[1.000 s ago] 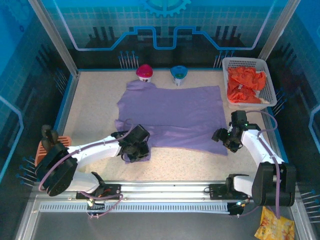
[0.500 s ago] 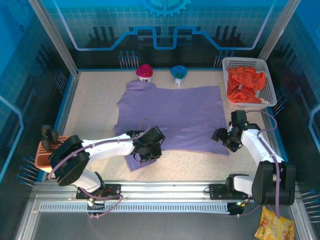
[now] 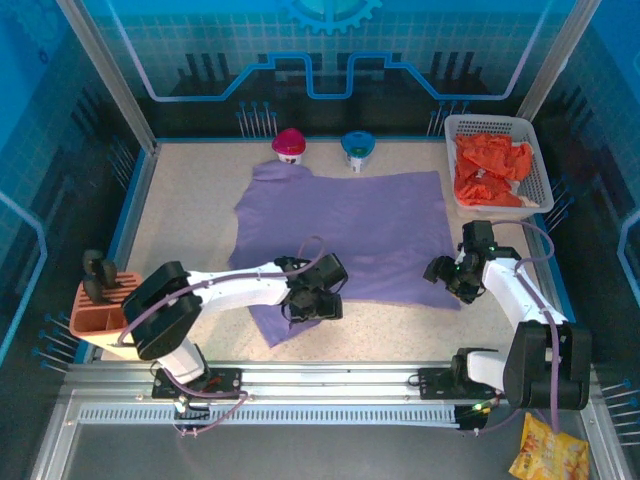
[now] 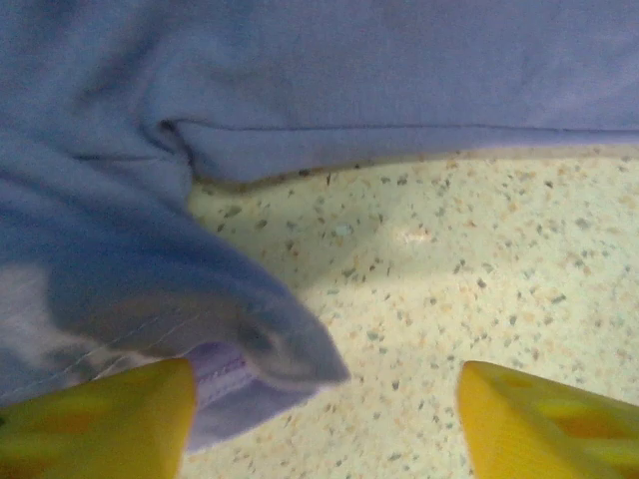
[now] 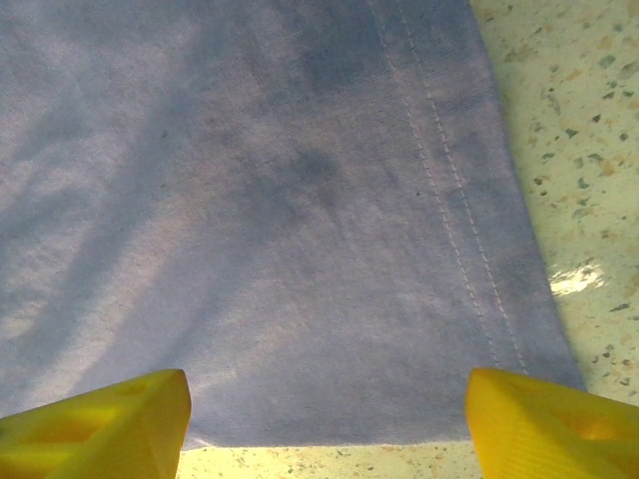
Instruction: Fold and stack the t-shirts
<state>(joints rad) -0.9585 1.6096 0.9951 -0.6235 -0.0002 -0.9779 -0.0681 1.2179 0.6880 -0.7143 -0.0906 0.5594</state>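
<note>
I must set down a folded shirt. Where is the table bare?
Bare: left of the purple t-shirt, up to the side wall; and the near strip between its hem and the metal rail. Crowded: far right by the white basket, far edge by two cups.

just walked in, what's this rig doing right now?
Both arms are on the lavender t-shirt, which is spread out on the table. The left hand is open at the shirt's near edge, with a bunched flap of cloth by one finger and nothing gripped. The right hand is open over the near right hem corner. The orange-red t-shirts sit heaped in the white basket, far right.
</note>
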